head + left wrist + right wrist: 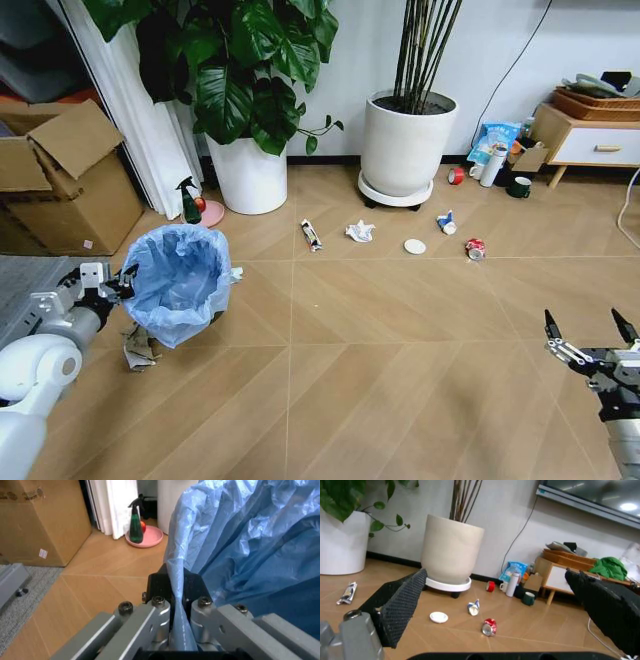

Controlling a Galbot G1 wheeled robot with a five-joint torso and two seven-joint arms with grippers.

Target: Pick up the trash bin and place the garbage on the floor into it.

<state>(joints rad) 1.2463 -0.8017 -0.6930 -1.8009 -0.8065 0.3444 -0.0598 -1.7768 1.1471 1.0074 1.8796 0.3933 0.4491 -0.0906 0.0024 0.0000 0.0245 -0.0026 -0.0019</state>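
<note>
So the left gripper is clamped tight on the rim of the small round black trash bin with the baggy light-blue plastic liner, with the liner film squeezed right between its black fingers. In the head view the left gripper sits at the bin's left side, and the bin looks tilted, mouth facing up and forward.

Using that bin as the anchor: a crumpled tan and white paper wad lies on the light brown chevron wood-look floor just below and left of it. A green spray bottle on a pink dish stands just behind it, and a brown cardboard box is off to its left.

To the bin's right and a bit farther back, the garbage runs in a loose row: a dark printed wrapper, a white paper wad, a white disc, a blue-white packet and a red-white can. Behind that row is a big white plant pot.

The right gripper hangs well to the bin's right, high over bare floor, its jaws spread wide with nothing in them.
</note>
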